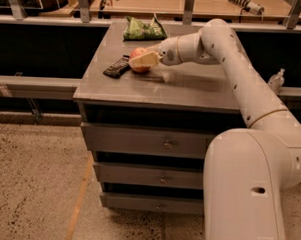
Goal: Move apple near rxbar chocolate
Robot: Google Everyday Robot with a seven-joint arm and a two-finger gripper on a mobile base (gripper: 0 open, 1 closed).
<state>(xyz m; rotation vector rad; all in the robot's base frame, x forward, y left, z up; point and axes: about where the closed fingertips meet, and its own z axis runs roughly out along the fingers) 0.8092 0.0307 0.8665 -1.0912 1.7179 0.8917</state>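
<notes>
The red apple (138, 53) is at the grey cabinet top (192, 86), left of centre. My gripper (143, 61) reaches in from the right and is opening around the apple, its pale fingers (145, 58) covering most of the fruit. The rxbar chocolate (116, 67), a flat dark bar, lies on the top just left of the apple, nearly touching it. I cannot tell whether the apple rests on the surface or hangs just above it.
A green snack bag (143, 29) lies at the back of the top, behind the apple. The cabinet has drawers (164, 142) below. A rail and shelf run behind it. A small bottle (275, 80) stands to the right, behind my arm.
</notes>
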